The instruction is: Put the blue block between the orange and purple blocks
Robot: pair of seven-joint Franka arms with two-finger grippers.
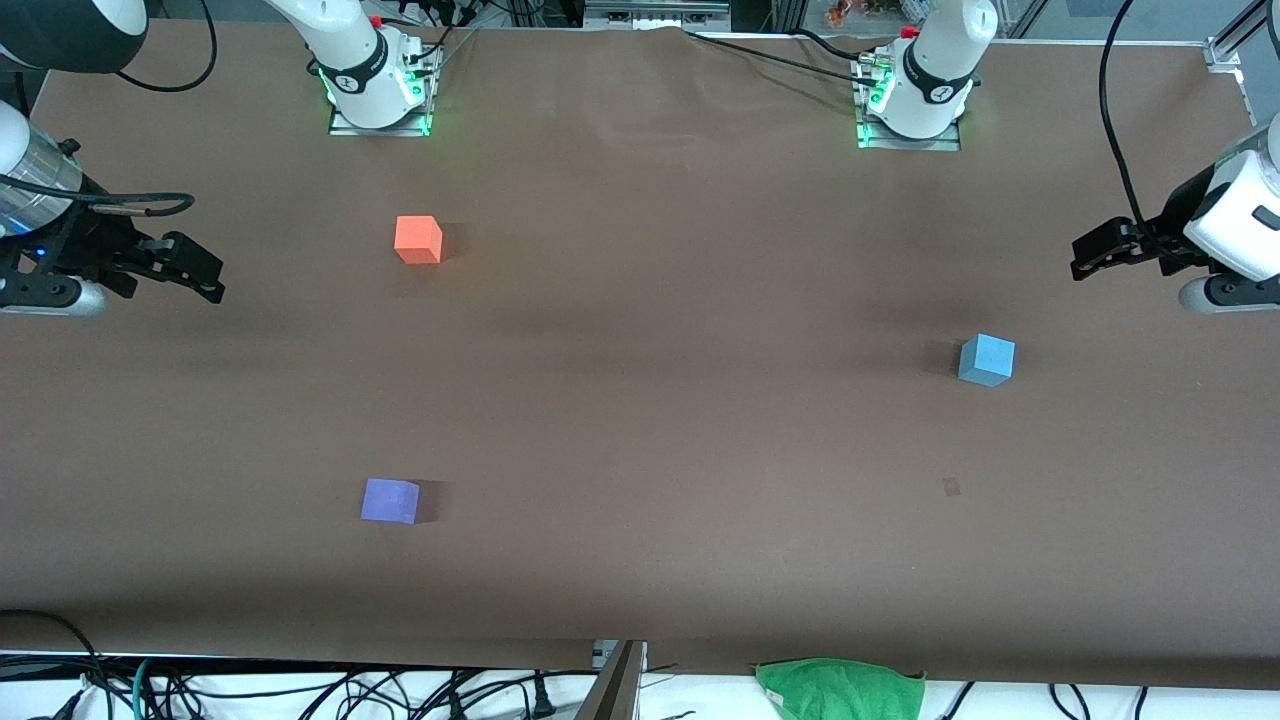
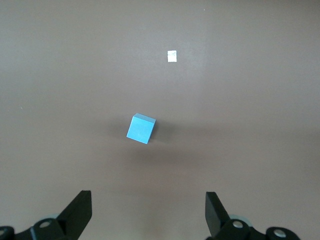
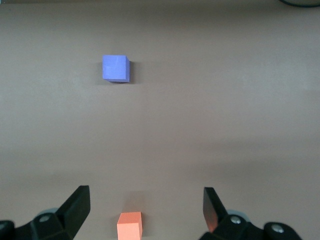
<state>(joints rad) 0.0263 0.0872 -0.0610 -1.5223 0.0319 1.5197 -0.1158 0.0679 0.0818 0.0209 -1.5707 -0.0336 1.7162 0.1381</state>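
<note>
The blue block (image 1: 987, 360) sits on the brown table toward the left arm's end; it also shows in the left wrist view (image 2: 140, 129). The orange block (image 1: 418, 240) lies toward the right arm's end, and the purple block (image 1: 390, 501) lies nearer the front camera than it. Both show in the right wrist view, orange (image 3: 129, 226) and purple (image 3: 115, 68). My left gripper (image 1: 1085, 258) is open and empty, up in the air at the left arm's end of the table. My right gripper (image 1: 205, 275) is open and empty, up at the right arm's end.
A small pale mark (image 1: 951, 487) is on the table, nearer the front camera than the blue block; it shows in the left wrist view (image 2: 172, 56). A green cloth (image 1: 840, 688) and cables lie off the table's front edge.
</note>
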